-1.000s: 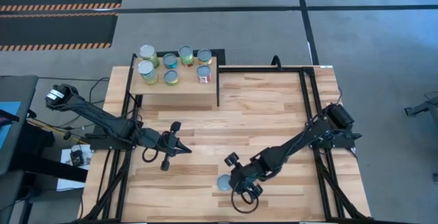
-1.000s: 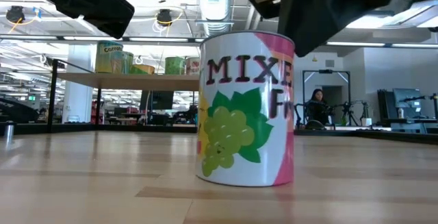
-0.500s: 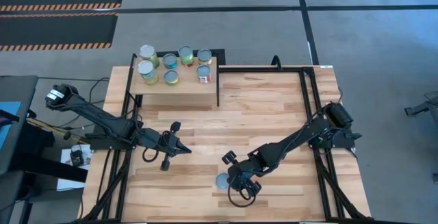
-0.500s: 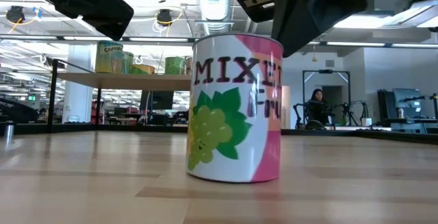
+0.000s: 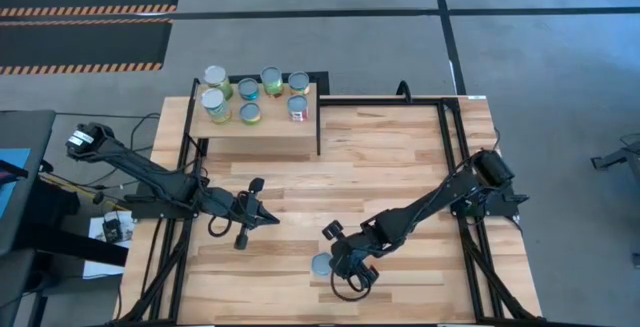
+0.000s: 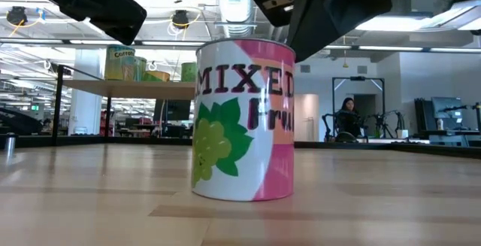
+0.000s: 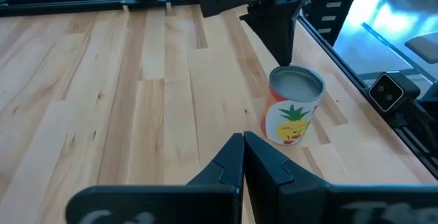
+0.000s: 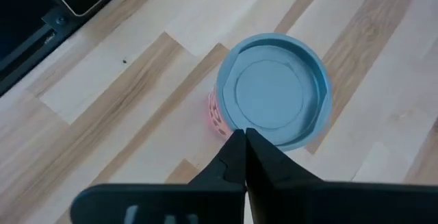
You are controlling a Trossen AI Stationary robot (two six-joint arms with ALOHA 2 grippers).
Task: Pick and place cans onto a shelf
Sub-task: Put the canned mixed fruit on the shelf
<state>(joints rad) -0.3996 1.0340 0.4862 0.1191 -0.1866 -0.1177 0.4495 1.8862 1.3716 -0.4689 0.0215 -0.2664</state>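
Nearest the front edge of the table: a mixed fruit can, upright on the planks and well apart from the shelf. Just beside and above its rim, the right gripper, fingers pressed together on nothing, so no hold on the tin. Best to spread the fingers wide, centre over the lid, lower until the pads straddle the label, close squarely, then lift straight up. Hard to tell whether the fingertips touch the rim; in the low view, cut off above the can. Farther left, mid-table, the left gripper, closed and empty, waiting. Farthest, seven cans on the shelf, labels too small to read.
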